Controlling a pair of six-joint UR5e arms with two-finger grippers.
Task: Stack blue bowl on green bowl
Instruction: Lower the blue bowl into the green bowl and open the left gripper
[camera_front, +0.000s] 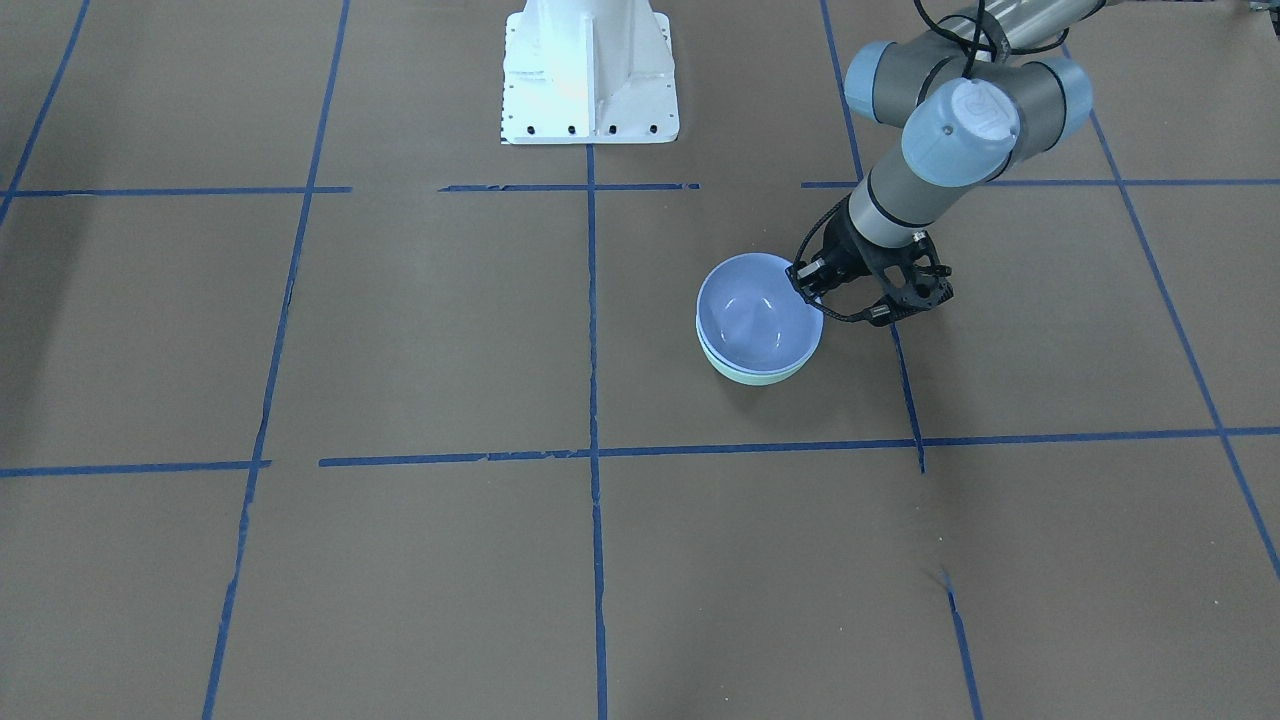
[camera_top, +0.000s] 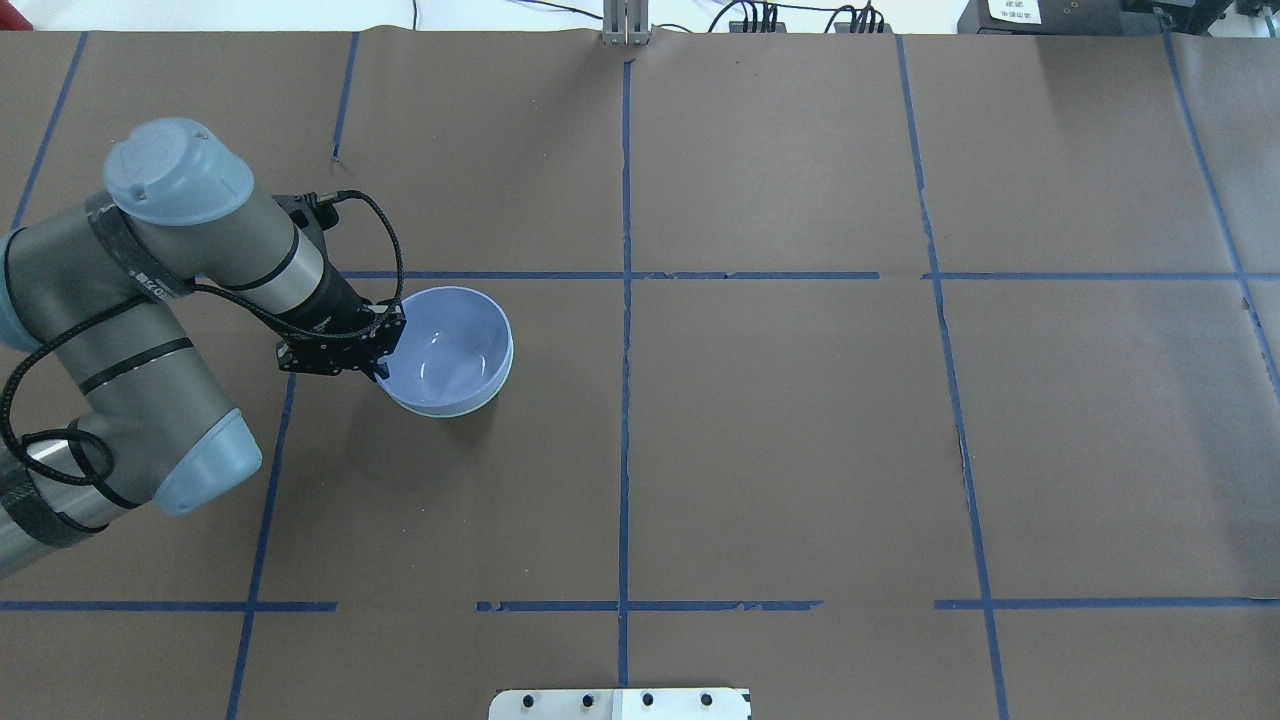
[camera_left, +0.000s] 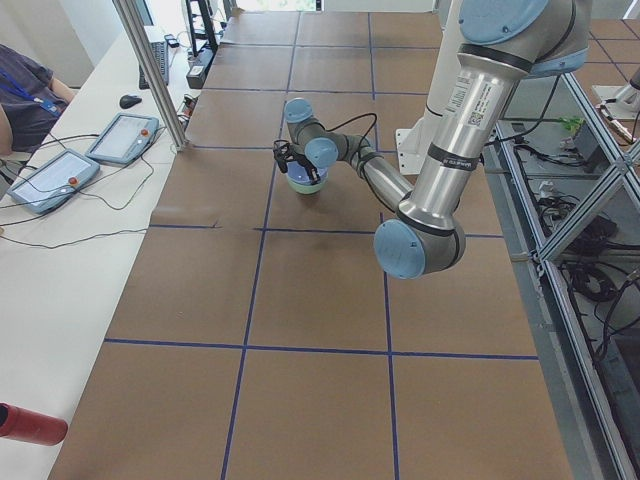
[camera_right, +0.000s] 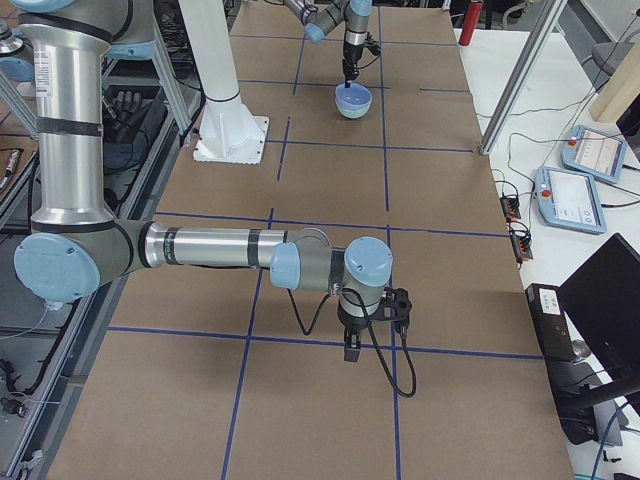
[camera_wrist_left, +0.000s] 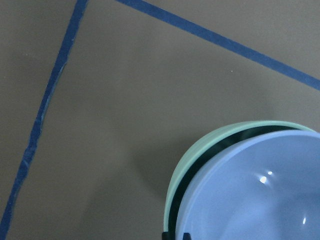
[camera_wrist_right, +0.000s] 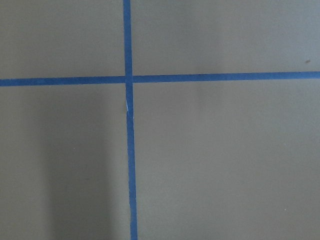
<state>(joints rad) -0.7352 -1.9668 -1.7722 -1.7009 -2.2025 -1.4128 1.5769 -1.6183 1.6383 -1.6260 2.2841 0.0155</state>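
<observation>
Left wrist view, nearest first: two dark fingertips (camera_wrist_left: 187, 235) sat at the bottom edge, close together, straddling the rim of the blue bowl (camera_wrist_left: 260, 190). So the left gripper (camera_top: 385, 352) was narrow and, by my reading, pinched on that rim.

Overhead view: the bowl's centre lay at 3 o'clock from the gripper, and the grip was at 9 o'clock on the rim. The left arm was plainly the nearer one, being in contact. The bowl is round, so it has no long axis to line up. Its mouth faced up.

The blue bowl sat inside the green bowl (camera_front: 762, 377), itself resting on the brown table cover (camera_top: 800, 450). The wrist view showed a dark crescent gap between the two rims on the gripper side. I judged the blue bowl slightly tilted or off-centre, not fully seated. The next move would likely turn on letting go of the rim and lifting straight up without dragging the stack toward 9 o'clock.

Farther off, the right gripper (camera_right: 352, 345) hung high over a crossing of blue tape lines (camera_wrist_right: 129, 150), well apart from the bowls. Its jaws looked wide open.
</observation>
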